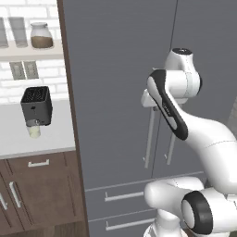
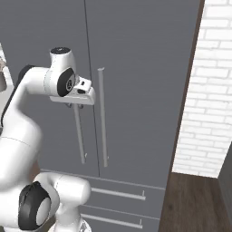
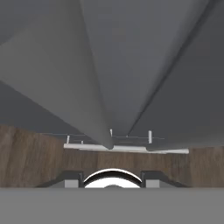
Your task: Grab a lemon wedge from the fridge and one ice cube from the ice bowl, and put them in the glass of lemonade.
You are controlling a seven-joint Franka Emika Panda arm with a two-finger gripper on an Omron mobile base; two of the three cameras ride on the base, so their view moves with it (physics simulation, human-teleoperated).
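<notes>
Robot stands at the closed fridge, hand on the left door handle.

On the left, the glass of lemonade (image 1: 34, 130) waits on the table (image 1: 51, 139), just before the black toaster (image 1: 36, 105). The fridge (image 1: 115, 69) is shut, so the lemon wedge is hidden. The end effector (image 2: 74, 106) sits at the top of the left handle (image 2: 79, 133); I cannot tell if it grips. To open well, I think it must close firmly around the bar and pull outward along the door's arc.

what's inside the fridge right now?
Nothing can be seen inside: both doors of the tall flat grey fridge are shut, so its contents are hidden. The pincer sits at the left door's long thin silver handle.
</notes>
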